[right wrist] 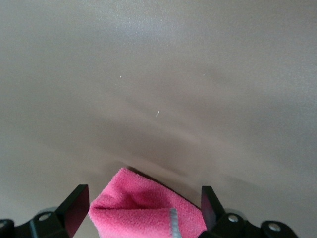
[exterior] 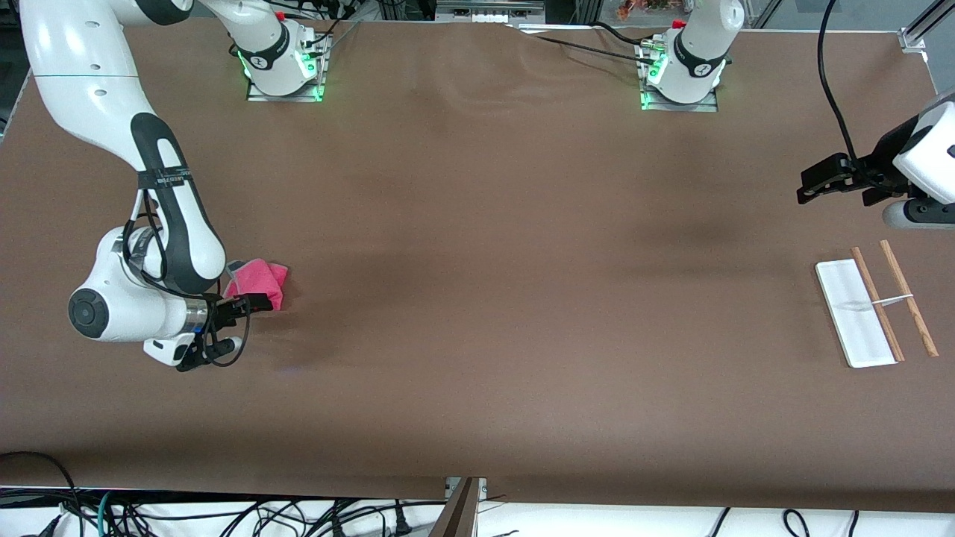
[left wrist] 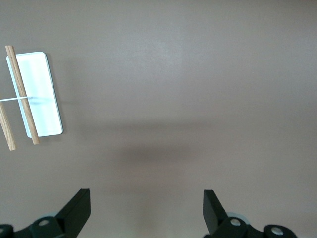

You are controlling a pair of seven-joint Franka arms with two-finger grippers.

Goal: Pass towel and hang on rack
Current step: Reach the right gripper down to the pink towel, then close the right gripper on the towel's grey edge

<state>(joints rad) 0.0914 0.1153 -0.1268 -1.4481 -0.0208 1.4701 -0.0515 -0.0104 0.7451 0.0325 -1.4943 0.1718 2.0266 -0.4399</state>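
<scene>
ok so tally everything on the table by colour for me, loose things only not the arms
pink: 1, the small bright pink soft cloth towel
white and light brown: 1, the rack with flat white base and two thin wooden rods
total: 2

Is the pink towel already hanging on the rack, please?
No, the towel lies crumpled on the table at the right arm's end, while the rack stands bare at the left arm's end.

It was a robotics lab: two bolted arm bases (exterior: pixel 283 67) on a brown tabletop (exterior: pixel 477 298), loose cables (exterior: pixel 224 514) below.
</scene>
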